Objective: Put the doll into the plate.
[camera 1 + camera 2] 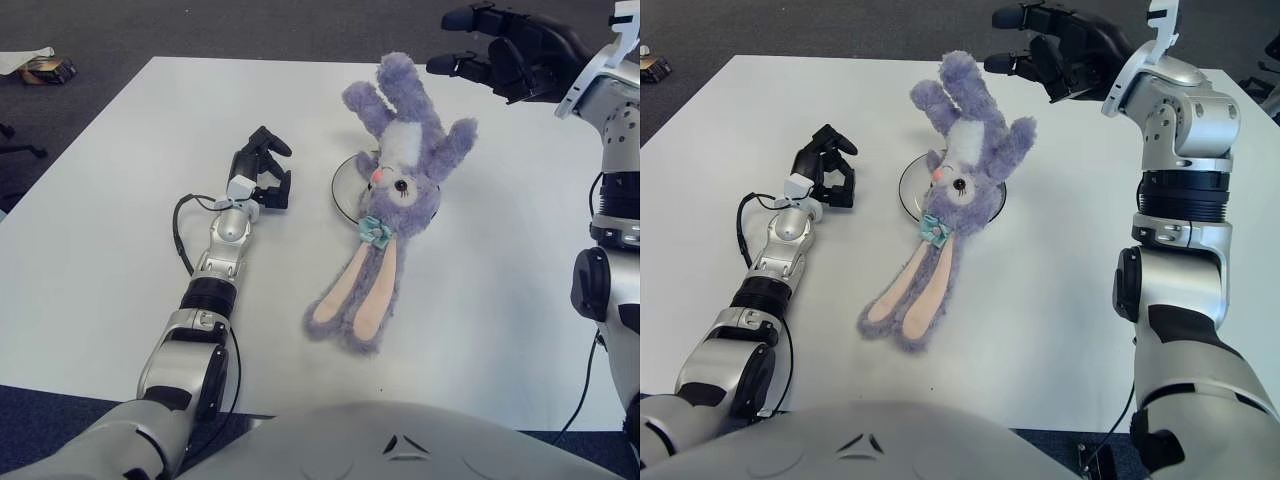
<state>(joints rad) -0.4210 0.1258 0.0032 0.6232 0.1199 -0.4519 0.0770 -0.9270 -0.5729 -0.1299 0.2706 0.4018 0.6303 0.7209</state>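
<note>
Purple plush doll lies head-and-body over the plate with its long ears trailing off toward me, so I judge it nearly placed; my right hand hovers beyond it, fingers spread, empty, while my left hand sits left of the plate.

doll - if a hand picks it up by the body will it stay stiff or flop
Probably floppy: the doll is plush, and its long ears lie limp on the table, so they would likely dangle. It looks light and fuzzy, so unlikely to slip or roll.
</note>
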